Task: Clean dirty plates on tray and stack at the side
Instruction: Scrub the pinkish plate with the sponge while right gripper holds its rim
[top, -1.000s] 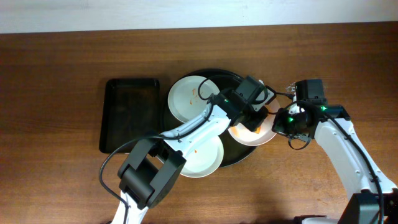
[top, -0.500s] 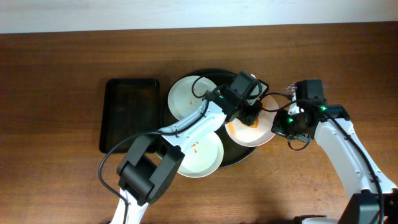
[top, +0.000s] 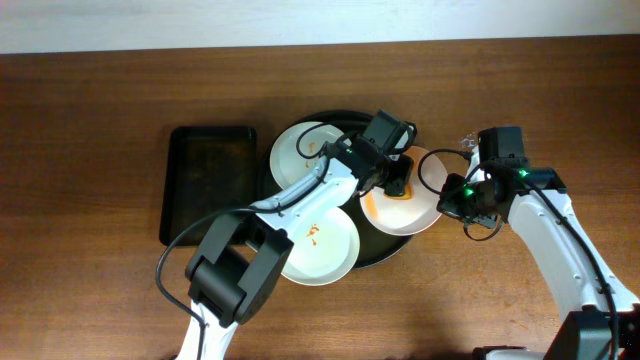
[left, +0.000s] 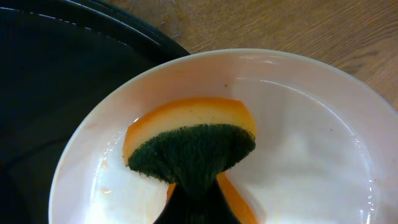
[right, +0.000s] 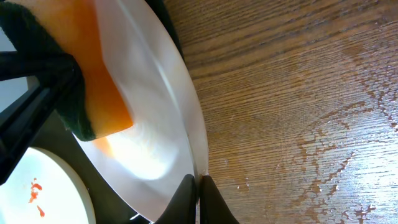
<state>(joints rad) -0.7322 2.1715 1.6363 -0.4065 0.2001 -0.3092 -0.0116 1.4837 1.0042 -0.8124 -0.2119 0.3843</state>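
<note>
Wooden table (top: 100, 300); in its middle the tray (top: 345, 116), loaded with three plates (top: 300, 158). Hanging half over the tray's right rim: the plate (top: 428, 212) now in work. Looks like the scrubbing step. Pressed onto this plate's middle, a sponge (left: 193, 140) (orange body, green pad upward), clamped firmly in the left gripper (left: 194, 186). Pinched at the outer rim by the right gripper (right: 198, 185), closed on the plate to steady it. Next, probably: rub over the orange smear beside the sponge, briefly open and re-close the rim grip, then carry off to stack aside.
</note>
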